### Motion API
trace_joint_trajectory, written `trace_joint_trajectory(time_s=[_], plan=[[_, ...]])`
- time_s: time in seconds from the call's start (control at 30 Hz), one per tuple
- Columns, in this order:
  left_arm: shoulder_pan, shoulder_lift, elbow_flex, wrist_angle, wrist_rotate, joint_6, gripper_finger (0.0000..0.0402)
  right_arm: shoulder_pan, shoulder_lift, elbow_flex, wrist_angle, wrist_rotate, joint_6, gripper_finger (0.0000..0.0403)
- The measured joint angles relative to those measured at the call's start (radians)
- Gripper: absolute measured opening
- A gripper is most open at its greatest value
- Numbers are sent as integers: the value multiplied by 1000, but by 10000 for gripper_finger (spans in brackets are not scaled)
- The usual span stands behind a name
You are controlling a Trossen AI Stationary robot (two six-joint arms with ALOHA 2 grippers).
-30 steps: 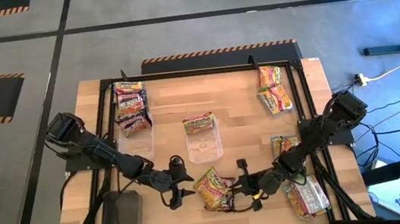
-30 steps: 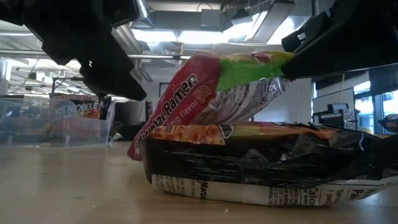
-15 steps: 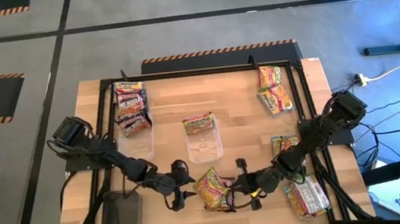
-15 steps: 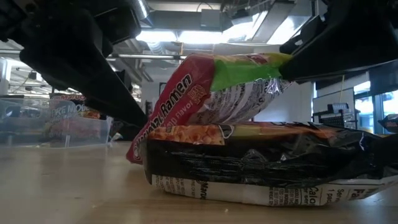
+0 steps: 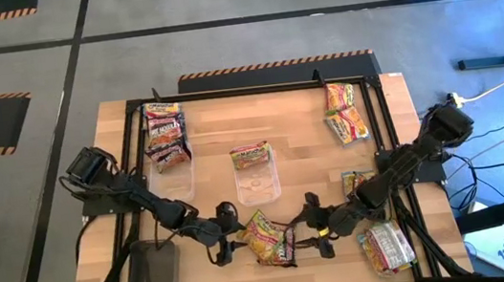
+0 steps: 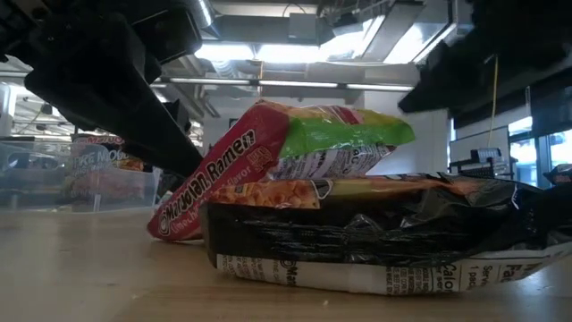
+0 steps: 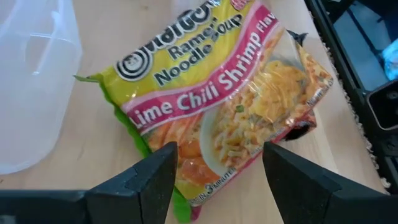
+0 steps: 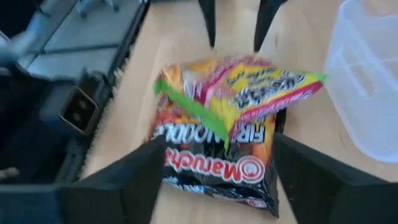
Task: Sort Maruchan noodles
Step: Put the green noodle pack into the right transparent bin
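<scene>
Two open hands flank the Lime Chili Shrimp packet. Left hand and right hand both gape wide. It lies on a black Maruchan packet.

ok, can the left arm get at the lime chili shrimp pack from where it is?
Probably yes. The left end effector sits open right beside the lime chili shrimp pack, nothing between them; the right end effector is open, clear of it.

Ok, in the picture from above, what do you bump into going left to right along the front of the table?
Left gripper → lime packet on a black packet → right gripper → silvery packet.
</scene>
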Motion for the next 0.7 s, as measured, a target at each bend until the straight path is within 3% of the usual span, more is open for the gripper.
trace_joint_trajectory(time_s=[0.2, 0.33, 0.47, 0.7], plan=[[-8, -14, 0, -2, 46, 0, 230, -76, -22, 1, -20, 7, 191, 342], [-44, -28, 0, 1, 29, 19, 230, -147, 8, 0, 1, -86, 312, 345], [-98, 24, 2, 1, -86, 52, 230, -189, 46, 0, 87, -181, 426, 339], [-91, 135, 1, 91, -119, 84, 230, -216, 116, 1, 146, -212, 617, 335]])
